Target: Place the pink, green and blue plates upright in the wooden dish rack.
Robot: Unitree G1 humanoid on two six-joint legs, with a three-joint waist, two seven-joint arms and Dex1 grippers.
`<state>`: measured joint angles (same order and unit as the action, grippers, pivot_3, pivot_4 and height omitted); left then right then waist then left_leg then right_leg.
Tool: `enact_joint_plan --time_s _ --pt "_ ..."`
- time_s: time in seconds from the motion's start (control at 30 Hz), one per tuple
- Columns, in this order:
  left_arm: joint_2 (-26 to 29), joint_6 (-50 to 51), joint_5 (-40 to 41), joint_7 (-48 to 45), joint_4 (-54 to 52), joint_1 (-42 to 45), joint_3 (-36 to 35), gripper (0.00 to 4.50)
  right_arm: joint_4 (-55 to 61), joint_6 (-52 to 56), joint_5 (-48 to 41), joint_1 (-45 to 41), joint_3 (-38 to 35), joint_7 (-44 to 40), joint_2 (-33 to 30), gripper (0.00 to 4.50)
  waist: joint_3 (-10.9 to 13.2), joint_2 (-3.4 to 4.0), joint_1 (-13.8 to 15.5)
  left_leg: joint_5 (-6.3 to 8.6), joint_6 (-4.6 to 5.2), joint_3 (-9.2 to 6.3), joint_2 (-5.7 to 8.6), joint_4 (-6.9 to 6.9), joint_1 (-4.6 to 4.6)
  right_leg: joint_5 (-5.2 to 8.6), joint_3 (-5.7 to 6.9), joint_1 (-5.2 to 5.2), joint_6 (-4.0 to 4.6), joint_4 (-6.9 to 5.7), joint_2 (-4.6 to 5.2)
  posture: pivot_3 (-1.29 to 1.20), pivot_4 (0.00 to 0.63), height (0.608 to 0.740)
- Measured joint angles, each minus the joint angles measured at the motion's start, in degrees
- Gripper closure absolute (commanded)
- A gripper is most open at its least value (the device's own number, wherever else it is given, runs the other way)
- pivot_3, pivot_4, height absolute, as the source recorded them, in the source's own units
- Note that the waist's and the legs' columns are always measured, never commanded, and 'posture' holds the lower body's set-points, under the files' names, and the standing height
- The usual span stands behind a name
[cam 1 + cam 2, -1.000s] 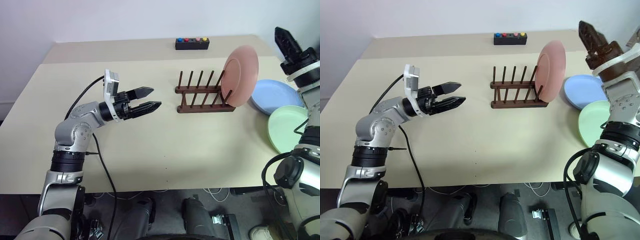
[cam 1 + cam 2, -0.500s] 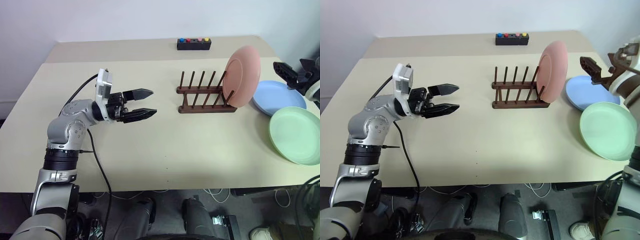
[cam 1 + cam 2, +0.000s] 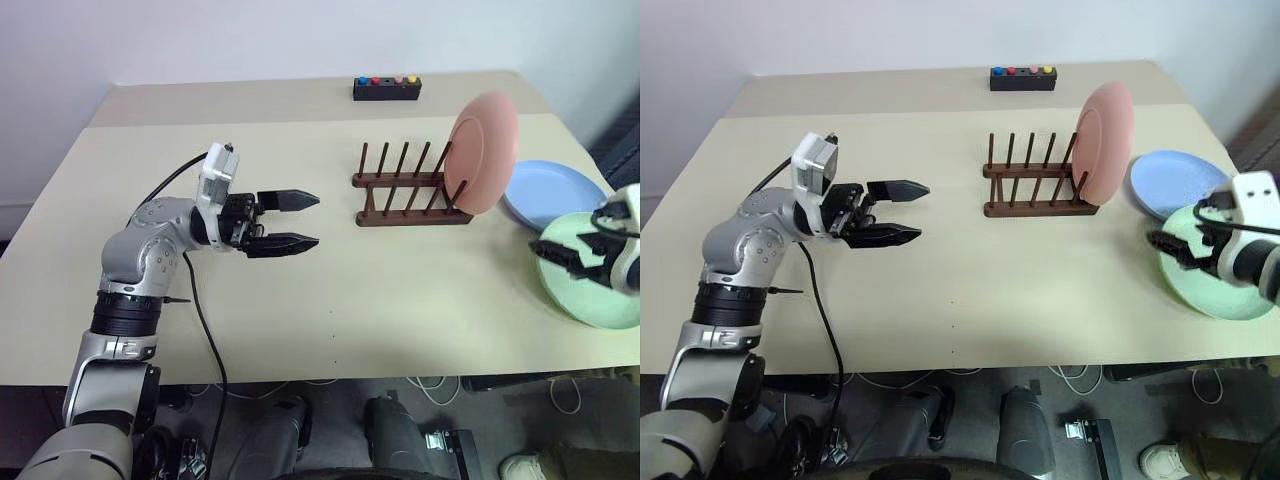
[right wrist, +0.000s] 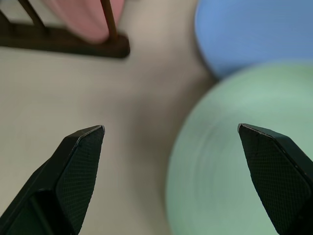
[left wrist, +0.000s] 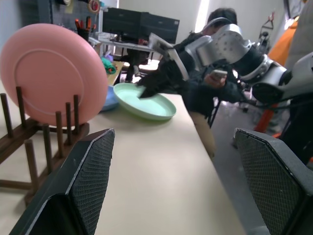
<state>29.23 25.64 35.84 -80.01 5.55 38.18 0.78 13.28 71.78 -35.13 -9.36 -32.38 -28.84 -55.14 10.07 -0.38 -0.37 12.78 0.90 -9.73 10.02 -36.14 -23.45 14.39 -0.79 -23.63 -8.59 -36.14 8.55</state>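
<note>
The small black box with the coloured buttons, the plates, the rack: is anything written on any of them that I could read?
No readable text anywhere.
Black button box: coloured buttons, no legible label.
Pink plate, blue plate, green plate: plain.
Wooden rack: unmarked.

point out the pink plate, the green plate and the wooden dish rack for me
pink plate (image 3: 484,150), left eye view, centre of its face
green plate (image 3: 1215,285), right eye view, bare inner surface near the front rim
wooden dish rack (image 3: 405,216), left eye view, front base rail
</note>
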Motion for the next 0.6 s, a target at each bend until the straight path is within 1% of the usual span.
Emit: enact_joint_plan --time_s 0.13,0.17,0.23,0.27,0.33,0.47,0.5,0.6 --pt "-0.25 -1.64 -1.55 -0.11 0.03 -0.24 0.78 0.46 1.04 0.66 0.26 4.26 0.3 -0.43 0.3 0.04 0.0 -0.01 0.1 0.01 0.01 0.01 0.0 0.01 0.0 0.0 0.0 -0.01 0.0 0.0 0.0 0.0 0.15 0.74" --pt "-0.25 -1.91 -1.62 -0.1 0.03 -0.24 0.78 0.46 1.03 0.47 0.58 4.9 0.53 -0.5 0.38 0.26 0.0 0.0 0.09 0.01 0.01 0.01 0.0 0.0 0.0 0.0 0.0 -0.01 0.0 0.0 0.0 0.0 0.15 0.74" --pt "-0.3 -2.44 -1.74 -0.05 0.03 -0.23 0.78 0.46 0.77 -1.06 1.87 6.5 1.42 -0.56 0.41 0.81 0.0 0.0 0.07 0.01 0.01 0.02 0.0 0.0 0.0 0.0 0.01 -0.01 -0.01 0.0 -0.01 0.0 0.15 0.74" --pt "-0.34 -2.46 -1.91 0.03 0.03 -0.23 0.78 0.46 0.16 -1.95 2.59 7.12 1.97 -0.63 0.42 1.23 0.0 0.0 0.07 0.01 0.01 0.02 0.0 0.0 0.0 0.0 0.01 -0.01 -0.01 -0.01 -0.01 0.0 0.15 0.74" --pt "-0.35 -2.49 -2.13 0.18 0.03 -0.23 0.78 0.46 -0.26 -3.26 3.63 8.57 2.79 -0.97 0.36 2.21 0.0 0.0 0.1 0.01 0.01 0.02 0.0 0.0 0.01 0.0 0.01 -0.01 -0.01 -0.01 -0.01 0.0 0.15 0.74" --pt "-0.41 -2.47 -2.2 0.45 0.05 -0.22 0.77 0.46 -0.27 -4.4 4.44 8.37 4.32 -1.85 0.2 4.34 0.0 0.0 -0.14 0.01 0.01 0.02 -0.01 -0.01 0.01 0.0 0.0 0.0 -0.01 -0.01 -0.02 0.0 0.15 0.74" --pt "-0.43 -2.47 -2.21 0.54 0.05 -0.21 0.76 0.46 -0.28 -5.26 5.16 8.46 5.01 -1.91 -0.18 4.43 -0.01 0.0 -0.11 0.01 0.01 0.02 0.0 0.0 0.02 0.0 0.01 0.0 -0.01 -0.01 -0.02 0.0 0.15 0.74" --pt "-0.54 -2.48 -2.39 1.07 0.82 -0.18 0.74 0.46 -1.09 -7.98 7.41 9.39 6.77 -2.44 -1.84 4.43 0.0 -0.05 -0.01 0.01 0.01 0.02 0.0 -0.01 0.02 0.0 0.02 0.02 -0.02 0.01 -0.02 0.0 0.15 0.74"
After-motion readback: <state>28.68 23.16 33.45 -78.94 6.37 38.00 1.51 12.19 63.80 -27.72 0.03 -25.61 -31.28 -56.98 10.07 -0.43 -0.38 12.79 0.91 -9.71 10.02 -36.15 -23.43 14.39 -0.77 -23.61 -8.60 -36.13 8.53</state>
